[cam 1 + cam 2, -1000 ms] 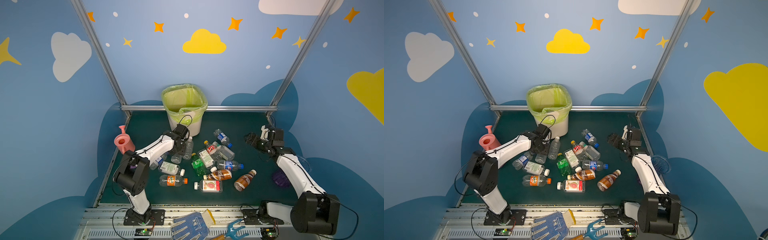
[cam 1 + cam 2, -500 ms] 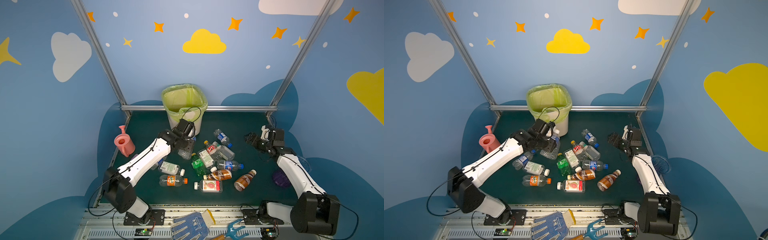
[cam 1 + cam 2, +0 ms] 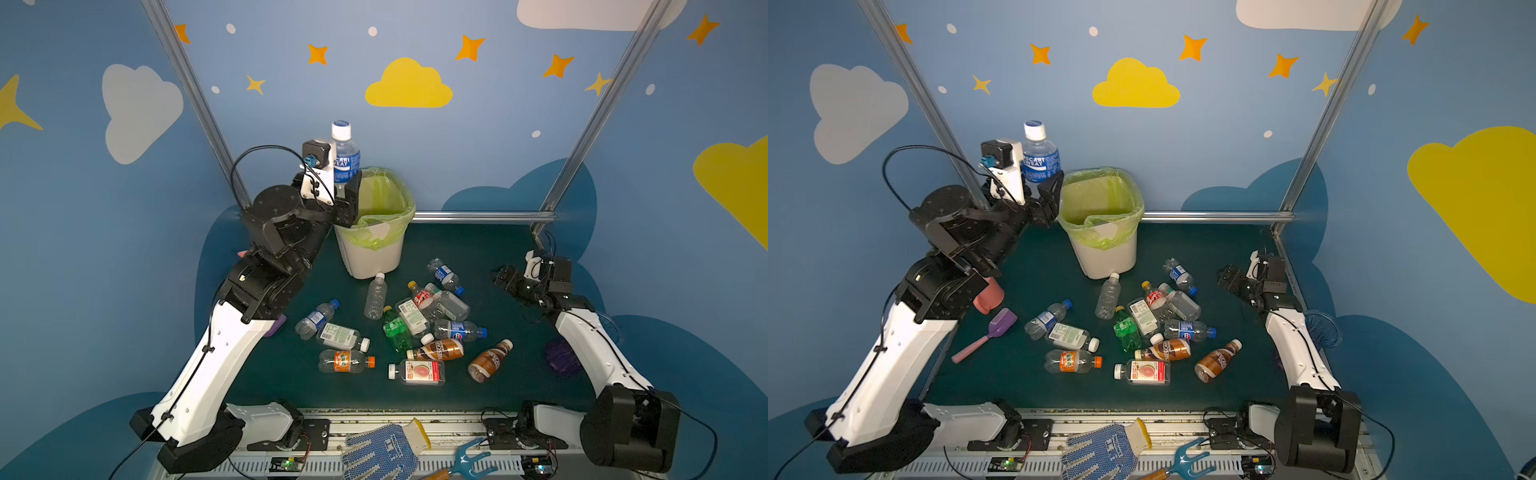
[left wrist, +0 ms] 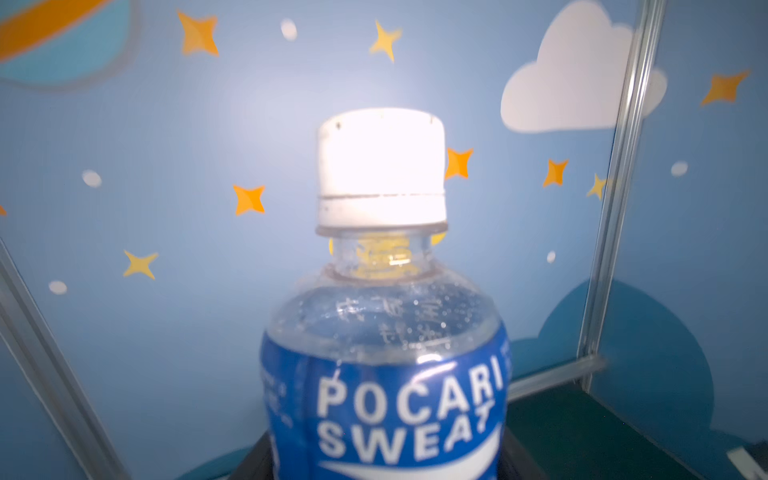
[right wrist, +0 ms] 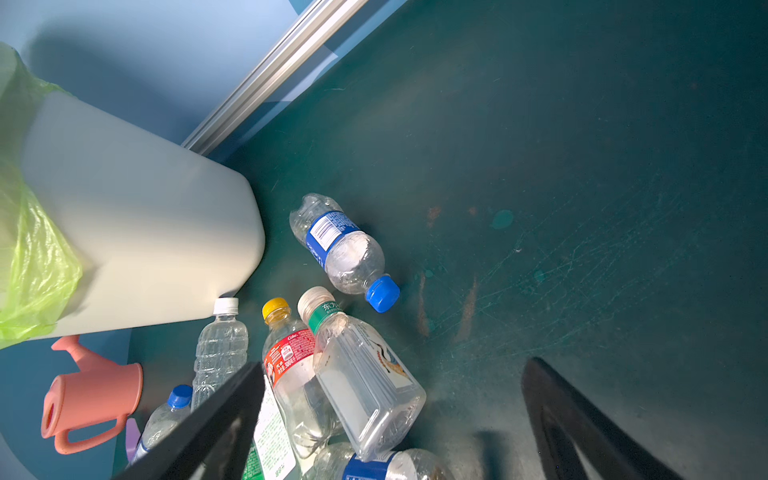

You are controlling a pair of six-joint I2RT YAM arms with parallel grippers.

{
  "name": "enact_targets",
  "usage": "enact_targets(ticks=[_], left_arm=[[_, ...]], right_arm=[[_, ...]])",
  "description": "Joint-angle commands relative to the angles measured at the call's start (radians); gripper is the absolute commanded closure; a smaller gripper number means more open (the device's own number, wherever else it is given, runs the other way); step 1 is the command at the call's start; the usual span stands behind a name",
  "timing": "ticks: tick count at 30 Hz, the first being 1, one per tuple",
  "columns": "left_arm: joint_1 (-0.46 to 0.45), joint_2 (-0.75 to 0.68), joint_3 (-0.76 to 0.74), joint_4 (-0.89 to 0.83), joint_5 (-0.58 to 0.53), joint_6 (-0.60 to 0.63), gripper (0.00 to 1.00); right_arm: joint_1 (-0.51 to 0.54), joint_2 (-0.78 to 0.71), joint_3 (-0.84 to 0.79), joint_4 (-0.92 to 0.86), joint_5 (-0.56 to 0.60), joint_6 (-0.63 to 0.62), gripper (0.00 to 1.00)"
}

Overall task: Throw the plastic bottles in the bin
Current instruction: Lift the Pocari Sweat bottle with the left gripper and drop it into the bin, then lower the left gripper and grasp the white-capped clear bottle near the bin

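High above the near rim of the bin, the clear plastic bottle with a blue label and a white cap (image 3: pixel 344 156) stands upright in the left gripper (image 3: pixel 347 195). The black jaws sit around its lower part, but whether they squeeze it or have let go, I cannot tell. The bottle looks empty, so I think it is very light. Its thin wall is smooth and would dent if pinched hard. The round middle under the label looks like the best place to hold it. Up close, the cap (image 4: pixel 381 166) has small ridges, and tiny drops cling inside the neck.

The white plastic bin with a yellow-green bag (image 3: pixel 376 253) is tall with rounded corners and gets narrower toward the bottom. Its bag is thin and crinkly, folded over the rim.

More bottles lie on their sides on the dark green table (image 3: pixel 478 249), close together. Some touch or lean on each other. A green bottle (image 3: pixel 395 330) and two brown coffee bottles (image 3: pixel 438 350) (image 3: pixel 489 360) are among them. Round ones could roll away when bumped. A flat-sided clear bottle (image 5: pixel 365 386) would stay put better.

The right gripper (image 3: pixel 505 279) hangs low, near the pile, with its jaws spread wide and nothing in them.

A pink plastic watering can (image 5: pixel 89 397) sits behind the left arm.
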Motion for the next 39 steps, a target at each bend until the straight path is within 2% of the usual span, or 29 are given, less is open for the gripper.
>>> enact_targets(ticks=[1, 4, 6, 8, 9, 11, 14, 15, 19, 24, 30, 35, 39], left_arm=[[0.043, 0.087, 0.013, 0.160, 0.017, -0.016, 0.36], [0.141, 0.273, 0.168, -0.050, 0.100, -0.186, 0.37], [0.204, 0.451, 0.328, -0.263, 0.171, -0.300, 0.39], [0.235, 0.594, 0.498, -0.463, 0.203, -0.364, 0.40], [0.237, 0.658, 0.612, -0.551, 0.190, -0.396, 0.35], [0.235, 0.729, 0.818, -0.637, 0.186, -0.375, 0.19], [0.228, 0.743, 0.992, -0.558, 0.201, -0.313, 0.00], [0.224, 0.725, 0.999, -0.515, 0.195, -0.301, 0.00], [0.202, 0.587, 0.863, -0.338, 0.164, -0.265, 0.00], [0.188, 0.426, 0.620, -0.326, 0.085, -0.267, 0.00], [0.188, 0.158, 0.082, -0.243, 0.018, -0.309, 0.00], [0.174, -0.023, -0.336, -0.224, 0.020, -0.424, 0.00], [0.106, -0.085, -0.544, -0.240, -0.030, -0.483, 0.00]], right_arm=[[-0.012, -0.046, 0.019, 0.000, -0.007, -0.009, 0.03], [-0.017, -0.059, 0.014, -0.005, -0.010, -0.011, 0.04], [-0.021, -0.064, 0.010, -0.003, -0.016, -0.010, 0.04], [-0.024, -0.067, 0.008, -0.004, -0.020, -0.010, 0.04], [-0.027, -0.068, 0.007, -0.007, -0.020, -0.010, 0.04], [-0.033, -0.075, 0.004, -0.009, -0.020, -0.013, 0.04], [-0.042, -0.083, -0.007, -0.001, -0.027, -0.009, 0.03], [-0.043, -0.084, -0.010, 0.001, -0.030, -0.006, 0.03], [-0.049, -0.090, -0.035, 0.015, -0.040, 0.007, 0.03], [-0.058, -0.092, -0.044, 0.016, -0.040, 0.000, 0.03], [-0.065, -0.069, -0.044, 0.030, -0.059, -0.002, 0.03], [-0.068, -0.043, -0.045, 0.036, -0.069, -0.004, 0.03], [-0.069, -0.023, -0.041, 0.039, -0.086, 0.000, 0.03]])
